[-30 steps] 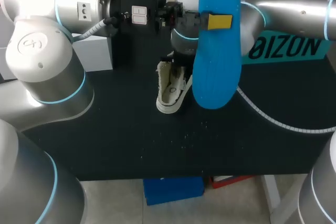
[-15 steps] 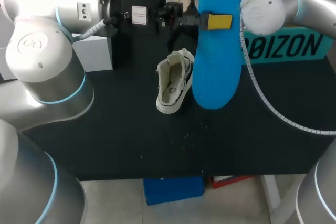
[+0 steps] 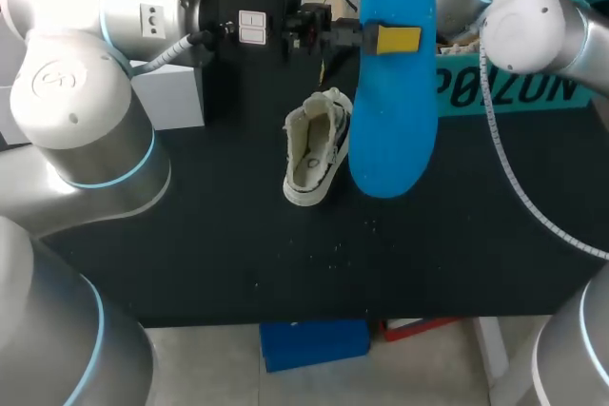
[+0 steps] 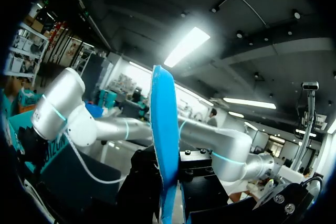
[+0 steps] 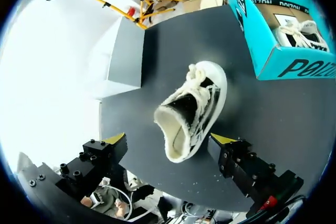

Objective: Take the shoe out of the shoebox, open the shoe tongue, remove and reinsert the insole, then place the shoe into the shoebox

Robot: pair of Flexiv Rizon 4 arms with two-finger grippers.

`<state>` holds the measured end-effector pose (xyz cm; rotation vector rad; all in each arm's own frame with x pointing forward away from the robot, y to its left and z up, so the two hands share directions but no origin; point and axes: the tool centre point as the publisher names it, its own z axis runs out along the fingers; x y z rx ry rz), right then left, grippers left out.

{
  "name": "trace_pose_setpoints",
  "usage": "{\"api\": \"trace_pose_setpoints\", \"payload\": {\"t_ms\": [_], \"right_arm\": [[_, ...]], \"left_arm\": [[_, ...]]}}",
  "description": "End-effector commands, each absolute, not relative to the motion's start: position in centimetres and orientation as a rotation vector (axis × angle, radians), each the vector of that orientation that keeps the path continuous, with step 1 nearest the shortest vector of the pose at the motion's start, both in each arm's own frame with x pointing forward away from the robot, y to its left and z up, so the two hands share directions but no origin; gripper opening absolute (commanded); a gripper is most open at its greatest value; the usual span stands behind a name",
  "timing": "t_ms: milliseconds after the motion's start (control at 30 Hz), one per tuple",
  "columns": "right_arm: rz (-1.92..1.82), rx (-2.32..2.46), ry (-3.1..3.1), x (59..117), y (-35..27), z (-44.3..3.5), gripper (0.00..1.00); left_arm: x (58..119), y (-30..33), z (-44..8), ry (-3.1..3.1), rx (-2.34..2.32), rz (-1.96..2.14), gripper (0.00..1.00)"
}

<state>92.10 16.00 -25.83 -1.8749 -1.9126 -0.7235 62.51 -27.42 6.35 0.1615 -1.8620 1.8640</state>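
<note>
A blue insole [image 3: 392,92] hangs upright above the table, my left gripper [image 3: 395,39] shut on it near its upper part. In the left wrist view the insole [image 4: 163,145] shows edge-on between the fingers. The white shoe [image 3: 316,151] lies on the black table, just left of the insole, its mouth towards the front. My right arm [image 3: 519,16] is raised at the back right. From its wrist view my right gripper [image 5: 169,140] stands wide open high above the shoe [image 5: 191,108], touching nothing. The teal shoebox [image 3: 504,92] stands at the back right.
A second white shoe [image 5: 300,31] lies inside the shoebox [image 5: 294,64]. A grey box [image 3: 171,97] stands at the back left. My right arm's white cable [image 3: 519,192] trails over the table's right side.
My right gripper has let go of the shoe, opened wide and risen almost straight up. The shoe, the insole and my left arm have stayed put.
</note>
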Motion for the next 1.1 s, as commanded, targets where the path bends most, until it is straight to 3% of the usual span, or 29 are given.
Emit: {"api": "trace_pose_setpoints", "payload": {"t_ms": [33,500,1100], "right_arm": [[-0.898,-1.805,-1.781,91.3,14.8,-25.4,1.00],[-1.142,-1.550,-1.392,91.5,15.4,-23.2,1.00],[-1.268,-1.458,-1.339,91.6,15.3,-22.2,1.00]], "left_arm": [[62.5,-27.6,6.3,-1.863,0.165,1.865,0.00],[62.5,-27.6,6.3,-1.863,0.165,1.865,0.00],[62.5,-27.6,6.3,-1.863,0.165,1.865,0.00]]}}
